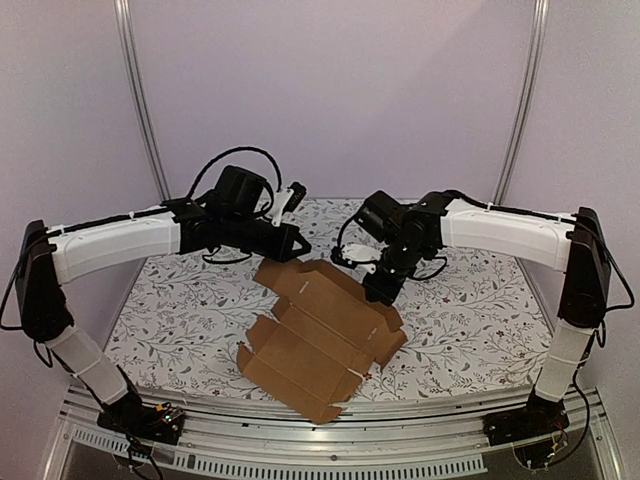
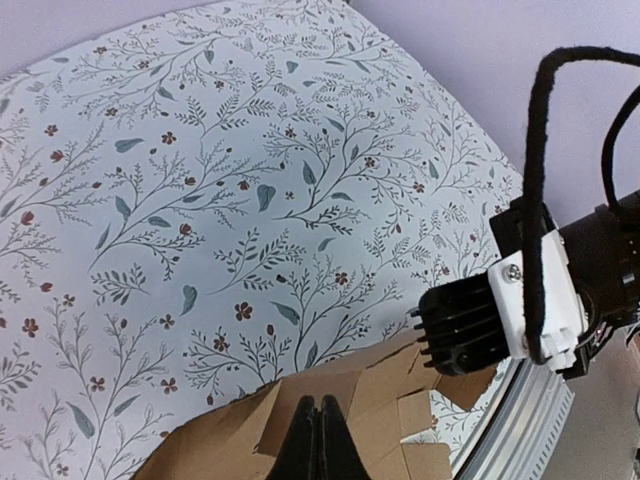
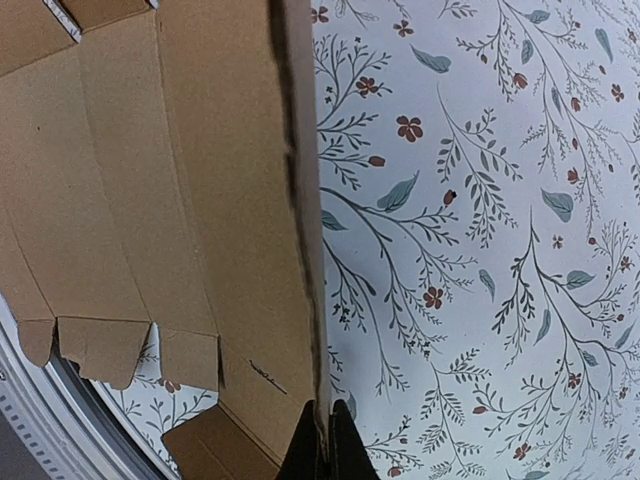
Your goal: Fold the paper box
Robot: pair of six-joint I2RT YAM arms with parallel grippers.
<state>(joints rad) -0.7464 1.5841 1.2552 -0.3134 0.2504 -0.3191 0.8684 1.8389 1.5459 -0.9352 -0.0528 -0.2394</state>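
The left pincer (image 1: 300, 243) is closed, its two fingers pressed together with nothing visible between them. It hangs over the far left corner of the paper box (image 1: 315, 340). In its own wrist view the closed tips (image 2: 318, 425) point at the brown cardboard, but I cannot tell if they touch it.

The paper box lies in the middle of the desk (image 1: 180, 300), which has a cloth with a flower pattern. The box is mostly an open sheet, with creases and small flaps at its ends, and its near corner is close to the front edge.

The right pincer (image 1: 378, 292) is at the right side of the box. Its fingers are closed narrow on the raised long edge of the cardboard (image 3: 300, 250), which runs down between them.
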